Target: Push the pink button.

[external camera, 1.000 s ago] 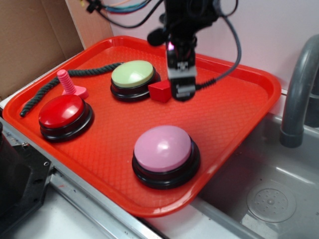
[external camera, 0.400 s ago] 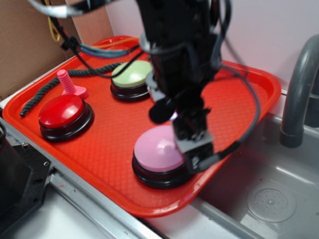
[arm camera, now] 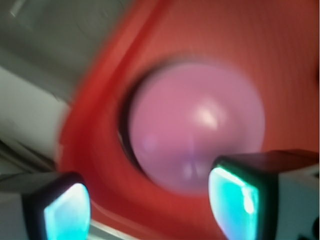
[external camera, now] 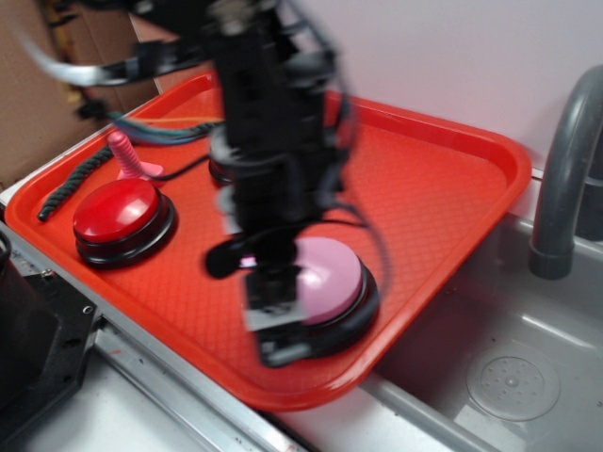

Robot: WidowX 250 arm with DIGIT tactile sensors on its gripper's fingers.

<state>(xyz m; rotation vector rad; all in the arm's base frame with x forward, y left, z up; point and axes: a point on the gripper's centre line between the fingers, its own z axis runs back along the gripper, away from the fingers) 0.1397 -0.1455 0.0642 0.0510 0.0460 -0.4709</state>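
The pink button (external camera: 332, 266), a glossy pale pink dome on a black base, sits at the front of the red tray (external camera: 443, 202). My gripper (external camera: 276, 325) hangs blurred over the button's front left side, covering that part; contact cannot be made out. In the wrist view the pink button (arm camera: 197, 125) fills the middle, just beyond my gripper (arm camera: 150, 212). Its two cyan pads (arm camera: 232, 205) stand wide apart with nothing between them, so it is open.
A red-domed button (external camera: 118, 212) sits at the tray's left, with a small pink ribbed peg (external camera: 123, 155) and a dark rope (external camera: 71, 179) behind it. The arm hides the tray's back middle. A grey faucet (external camera: 565, 169) and sink (external camera: 509, 377) lie to the right.
The arm came forward from the back of the tray and dropped over the pink button, then shifted left across it. The buttons have not moved.
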